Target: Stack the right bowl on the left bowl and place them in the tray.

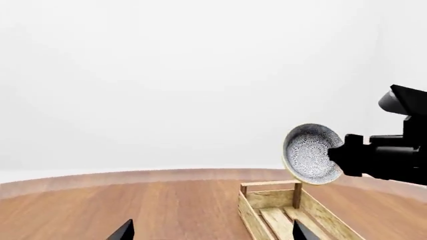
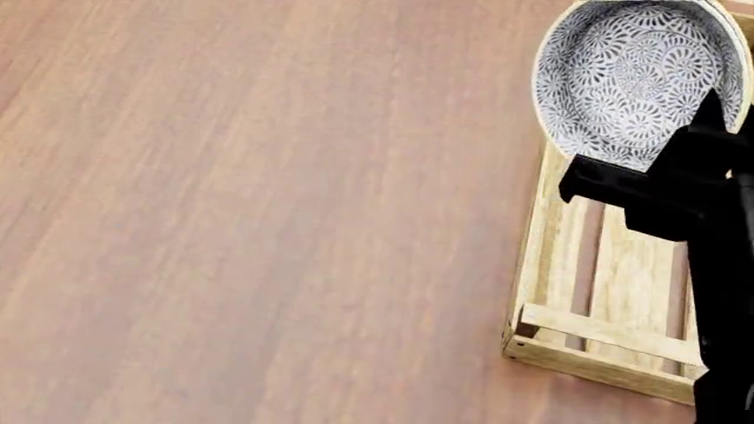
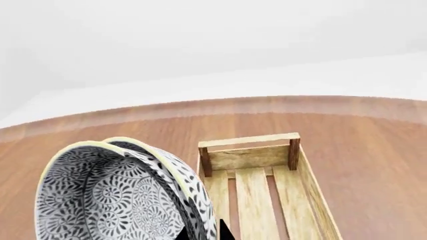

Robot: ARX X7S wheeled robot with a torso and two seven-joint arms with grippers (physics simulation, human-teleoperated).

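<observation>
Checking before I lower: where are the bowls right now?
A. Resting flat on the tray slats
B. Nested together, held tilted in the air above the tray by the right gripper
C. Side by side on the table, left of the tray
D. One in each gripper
B: the right wrist view shows two rims nested in the bowls, and the left wrist view shows the right gripper holding them tilted above the tray.
</observation>
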